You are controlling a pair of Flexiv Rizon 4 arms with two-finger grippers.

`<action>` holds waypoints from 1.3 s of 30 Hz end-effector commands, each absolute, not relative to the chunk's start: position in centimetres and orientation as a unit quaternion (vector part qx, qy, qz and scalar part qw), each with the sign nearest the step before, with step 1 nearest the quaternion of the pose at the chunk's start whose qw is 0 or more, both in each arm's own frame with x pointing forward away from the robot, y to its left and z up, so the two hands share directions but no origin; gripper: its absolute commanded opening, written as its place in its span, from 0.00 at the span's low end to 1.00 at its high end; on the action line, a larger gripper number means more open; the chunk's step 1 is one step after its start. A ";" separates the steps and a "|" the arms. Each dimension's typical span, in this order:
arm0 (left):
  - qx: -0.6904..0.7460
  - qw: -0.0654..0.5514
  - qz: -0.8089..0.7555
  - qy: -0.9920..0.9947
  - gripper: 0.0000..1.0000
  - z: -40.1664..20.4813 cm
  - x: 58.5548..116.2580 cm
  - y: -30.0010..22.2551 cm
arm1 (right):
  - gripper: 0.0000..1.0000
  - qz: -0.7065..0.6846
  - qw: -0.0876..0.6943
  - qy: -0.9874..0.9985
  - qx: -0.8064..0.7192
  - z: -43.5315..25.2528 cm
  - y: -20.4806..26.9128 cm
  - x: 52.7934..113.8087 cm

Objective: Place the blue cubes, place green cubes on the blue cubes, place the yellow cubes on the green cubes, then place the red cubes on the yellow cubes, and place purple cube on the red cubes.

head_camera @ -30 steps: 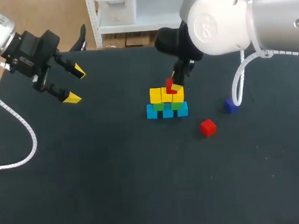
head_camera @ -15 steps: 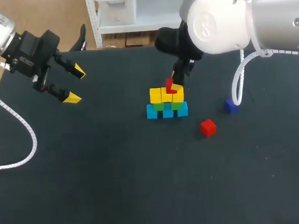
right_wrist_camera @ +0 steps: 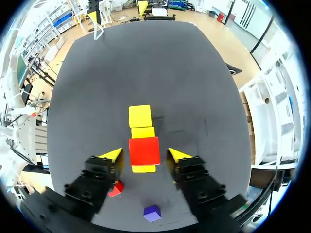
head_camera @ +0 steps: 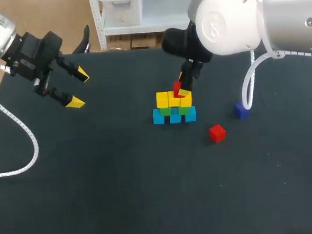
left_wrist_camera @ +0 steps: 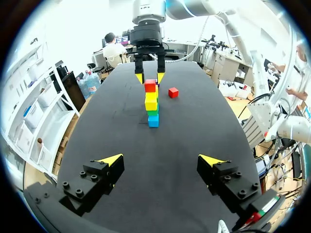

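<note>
**A:** Where is the right gripper (right_wrist_camera: 144, 155)?

**B:** Over the stack in the middle of the table (head_camera: 123, 193), pointing down. Its fingers stand on either side of a red cube (left_wrist_camera: 150, 86), one at each flank.

**A:** Clamped on it?

**B:** No, released. The right wrist view shows a sliver of gap between each yellow tip and the cube's side, so the fingers are spread and do not touch it.

**A:** And the red cube itself?

**B:** It sits on top of the yellow cubes (head_camera: 168, 99), toward the right end of that row in the head view. It is the highest piece of the stack.

**A:** What's beneath?

**B:** The yellow cubes rest on green cubes (head_camera: 166, 111). Those rest on three blue cubes (head_camera: 175, 117) set side by side on the table. The left wrist view sees the stack end-on: blue, green, yellow, red, from bottom to top.

**A:** Anything loose?

**B:** A second red cube (head_camera: 217, 133) lies on the table near the stack, to its right and toward the front. The purple cube (head_camera: 241, 110) lies further right, apart from both the stack and that cube.

**A:** The left gripper (left_wrist_camera: 160, 159)?

**B:** Spread wide, holding nothing. It hangs above the table's far left corner, well apart from the stack, with its fingers aimed toward it.
</note>
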State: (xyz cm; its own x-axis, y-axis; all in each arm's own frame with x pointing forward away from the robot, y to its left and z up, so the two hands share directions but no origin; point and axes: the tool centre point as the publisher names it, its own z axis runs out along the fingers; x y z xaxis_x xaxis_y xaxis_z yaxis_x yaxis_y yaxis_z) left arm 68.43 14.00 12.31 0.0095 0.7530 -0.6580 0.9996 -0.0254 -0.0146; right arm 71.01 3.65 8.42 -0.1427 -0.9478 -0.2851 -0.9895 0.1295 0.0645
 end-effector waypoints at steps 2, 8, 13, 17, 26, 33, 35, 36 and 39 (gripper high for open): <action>0.669 0.242 -0.257 0.654 1.00 12.3 68.4 14.1 | 1.00 0.122 0.085 0.746 -0.649 8.4 3.7 71.3; 0.669 0.242 -0.257 0.654 1.00 12.3 68.4 14.1 | 1.00 0.116 0.097 0.749 -0.645 9.1 3.4 71.3; 0.669 0.242 -0.257 0.654 1.00 12.3 68.4 14.1 | 1.00 0.095 0.151 0.736 -0.653 10.7 2.1 70.8; 0.669 0.242 -0.257 0.654 1.00 12.3 68.4 14.1 | 1.00 0.090 0.178 0.725 -0.659 11.4 0.4 70.1; 0.669 0.242 -0.257 0.654 1.00 12.3 68.4 14.1 | 1.00 0.107 0.233 0.704 -0.663 12.2 -4.1 68.7; 0.669 0.242 -0.257 0.654 1.00 12.3 68.4 14.1 | 1.00 0.147 0.284 0.702 -0.637 11.7 -7.6 67.8; 0.669 0.242 -0.257 0.654 1.00 12.3 68.4 14.1 | 1.00 0.160 0.299 0.695 -0.634 11.5 -8.6 67.5; 0.669 0.242 -0.257 0.654 1.00 12.3 68.4 14.1 | 1.00 0.162 0.299 0.695 -0.634 11.4 -8.8 67.5; 0.669 0.242 -0.257 0.654 1.00 12.3 68.4 14.1 | 1.00 0.175 0.304 0.677 -0.647 11.1 -9.8 67.2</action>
